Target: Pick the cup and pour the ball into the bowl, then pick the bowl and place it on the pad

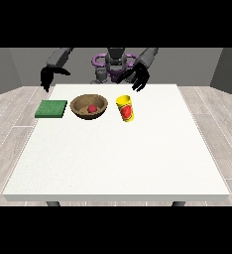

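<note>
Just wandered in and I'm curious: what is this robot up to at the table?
Right now it holds nothing. Both hands hang above the table's far edge, the hand at the view's left and the hand at the view's right, fingers relaxed. On the white table a yellow cup stands upright beside a brown bowl. A red ball already lies in the bowl. The green pad beside it is bare.
</note>
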`<state>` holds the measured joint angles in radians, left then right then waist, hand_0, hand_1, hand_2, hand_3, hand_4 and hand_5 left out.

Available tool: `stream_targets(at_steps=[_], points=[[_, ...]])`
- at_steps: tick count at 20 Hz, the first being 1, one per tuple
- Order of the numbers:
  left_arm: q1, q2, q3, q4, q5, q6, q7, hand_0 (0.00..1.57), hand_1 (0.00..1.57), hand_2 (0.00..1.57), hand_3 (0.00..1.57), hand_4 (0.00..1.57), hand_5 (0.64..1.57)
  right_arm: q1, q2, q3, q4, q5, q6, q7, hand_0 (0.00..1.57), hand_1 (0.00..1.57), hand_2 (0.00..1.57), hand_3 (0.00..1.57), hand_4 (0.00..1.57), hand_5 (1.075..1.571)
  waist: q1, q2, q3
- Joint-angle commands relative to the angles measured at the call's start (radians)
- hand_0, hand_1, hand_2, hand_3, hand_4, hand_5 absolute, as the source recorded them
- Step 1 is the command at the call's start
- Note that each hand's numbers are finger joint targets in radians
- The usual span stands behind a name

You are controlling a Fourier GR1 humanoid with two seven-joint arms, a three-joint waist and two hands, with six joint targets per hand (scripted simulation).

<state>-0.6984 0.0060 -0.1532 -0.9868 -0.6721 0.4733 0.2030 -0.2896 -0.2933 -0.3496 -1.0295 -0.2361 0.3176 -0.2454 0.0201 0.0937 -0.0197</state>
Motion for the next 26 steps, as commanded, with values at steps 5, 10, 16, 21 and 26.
stream_targets(at_steps=[5,10,16,21,26], points=[[0.226,-0.006,-0.015,-0.211,0.514,-0.155,-0.348,0.0,0.0,0.0,0.0,0.0,1.566,-0.062,0.123,0.022,-0.009,0.057,-0.21,0.0,0.0,0.0,0.0,0.0,0.24,1.571,0.115,0.065,0.0155],[0.295,0.012,0.016,-0.211,0.531,-0.279,-0.492,0.0,0.0,0.0,0.0,0.0,1.563,-0.129,0.128,-0.005,0.058,0.045,-0.265,-0.021,0.0,0.0,0.0,0.0,0.32,1.569,0.159,0.099,0.0195],[0.236,0.1,0.123,-0.222,0.585,-0.354,-0.473,0.0,0.0,0.0,0.0,0.0,1.565,-0.191,0.161,0.022,0.196,0.069,-0.296,-0.14,0.0,0.0,0.0,0.0,0.26,1.567,0.126,0.125,0.02],[0.261,0.112,0.125,-0.319,0.583,-0.371,-0.39,0.0,0.0,0.0,0.0,0.0,1.565,-0.213,0.081,-0.018,0.35,0.039,-0.225,-0.209,0.0,0.0,0.0,0.0,0.19,1.561,0.124,0.108,0.0202],[0.29,0.072,0.053,-0.418,0.523,-0.34,-0.353,0.0,0.0,0.0,0.0,0.0,1.566,-0.219,0.107,-0.03,0.462,0.039,-0.247,-0.309,0.0,0.0,0.0,0.0,0.1,1.563,0.17,0.132,0.0209]])
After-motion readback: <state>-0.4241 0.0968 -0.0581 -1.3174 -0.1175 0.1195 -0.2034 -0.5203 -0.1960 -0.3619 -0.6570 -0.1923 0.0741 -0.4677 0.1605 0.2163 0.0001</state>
